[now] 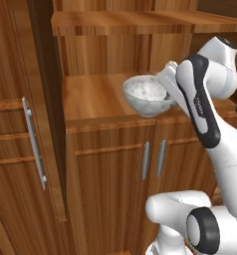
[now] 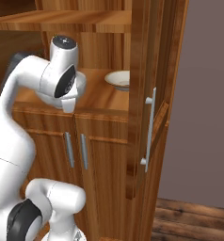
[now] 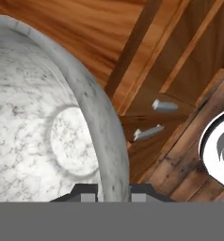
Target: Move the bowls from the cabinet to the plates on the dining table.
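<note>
At the open cabinet (image 1: 110, 164), the tool (image 3: 113, 190) is clamped on the rim of the marbled bowl (image 1: 148, 94), one finger inside the wall and one outside, as the hand view shows. From the left, the bowl looks lifted off the middle shelf (image 1: 90, 97) and tipped toward the camera, near the shelf's front edge.

The step in hand appears to be carrying this bowl out of the cabinet. To do it well, the arm should draw straight back from the shelf and keep the bowl low enough to clear the upper shelf (image 1: 140, 20). A pinch on one side of a deep bowl lets it swing, so a slow, level pull is safer than a fast one. Levelling the bowl before the base drives off would help too.

Further right on the same shelf sits the beige bowl (image 2: 119, 79), well apart from the held one and not in its path. The open right door (image 2: 149, 103) with its grey handle (image 2: 149, 129) stands well to the right of the arm, and the left door (image 1: 18, 149) hangs open on the other side. Both narrow the way out, so a wide swing could strike either one.
</note>
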Available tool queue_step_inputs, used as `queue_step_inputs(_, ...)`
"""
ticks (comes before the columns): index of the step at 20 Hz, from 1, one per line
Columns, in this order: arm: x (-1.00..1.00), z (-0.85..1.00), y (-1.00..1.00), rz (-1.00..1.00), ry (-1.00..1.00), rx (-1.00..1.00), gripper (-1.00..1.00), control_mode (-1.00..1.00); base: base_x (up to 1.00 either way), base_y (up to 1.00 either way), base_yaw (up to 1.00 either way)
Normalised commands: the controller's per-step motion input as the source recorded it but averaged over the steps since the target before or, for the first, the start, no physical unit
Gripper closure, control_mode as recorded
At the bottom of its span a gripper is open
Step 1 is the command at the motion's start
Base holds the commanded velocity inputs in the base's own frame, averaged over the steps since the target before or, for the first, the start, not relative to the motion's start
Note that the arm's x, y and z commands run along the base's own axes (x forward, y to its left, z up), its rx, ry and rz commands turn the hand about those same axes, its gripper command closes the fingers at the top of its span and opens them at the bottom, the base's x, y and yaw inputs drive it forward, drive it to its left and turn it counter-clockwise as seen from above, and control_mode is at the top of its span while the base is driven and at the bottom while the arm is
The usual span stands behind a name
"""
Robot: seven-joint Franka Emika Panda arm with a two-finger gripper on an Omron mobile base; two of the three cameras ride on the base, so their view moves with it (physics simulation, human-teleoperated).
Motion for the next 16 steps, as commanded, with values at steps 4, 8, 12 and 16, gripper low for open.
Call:
queue_step_inputs(4, -0.85, 0.28, -0.06, 0.00, 0.00, 0.00, 1.00, -1.00, 0.00, 0.00, 0.00)
queue_step_inputs(8, -0.94, 0.28, -0.16, 0.00, 0.00, 0.00, 1.00, -1.00, 0.00, 0.00, 0.00)
queue_step_inputs(12, -0.92, 0.14, -0.18, 0.00, 0.00, 0.00, 1.00, -1.00, 0.00, 0.00, 0.00)
queue_step_inputs(16, -0.78, 0.00, -0.11, 0.00, 0.02, 0.00, 1.00, -1.00, 0.00, 0.00, 0.00)
